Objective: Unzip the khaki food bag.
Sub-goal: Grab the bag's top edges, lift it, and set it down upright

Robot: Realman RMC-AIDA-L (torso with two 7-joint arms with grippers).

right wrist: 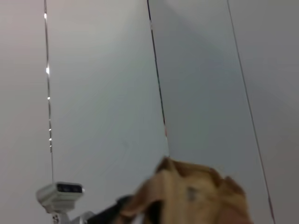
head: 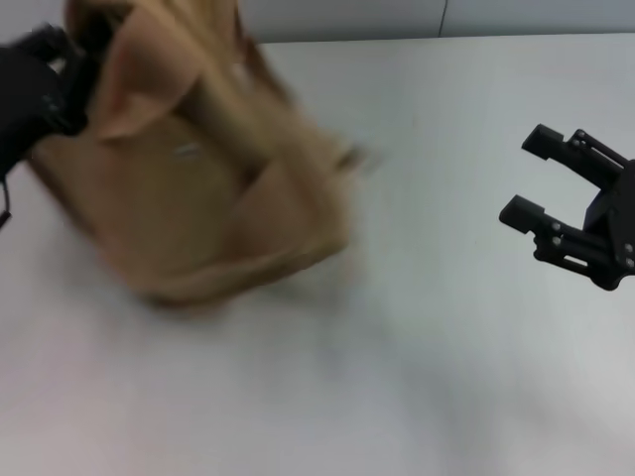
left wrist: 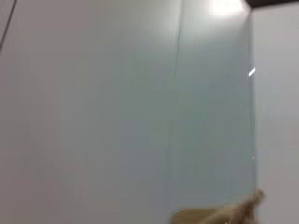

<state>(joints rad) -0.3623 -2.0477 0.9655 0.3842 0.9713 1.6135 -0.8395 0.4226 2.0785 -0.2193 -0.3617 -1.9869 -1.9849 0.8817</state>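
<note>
The khaki food bag (head: pixel 198 169) is a tan canvas tote on the left of the white table, tilted and blurred by motion. Its zipper and pull cannot be made out. My left gripper (head: pixel 71 79) is at the bag's far left upper end and is shut on the fabric there. My right gripper (head: pixel 528 177) is open and empty over the table's right side, well apart from the bag. The bag also shows in the right wrist view (right wrist: pixel 187 196), and a tan scrap of it shows in the left wrist view (left wrist: pixel 219 214).
The white table (head: pixel 417 347) spreads in front and to the right of the bag. Its far edge meets a grey wall (head: pixel 397 15). A white camera unit (right wrist: pixel 60 193) shows in the right wrist view.
</note>
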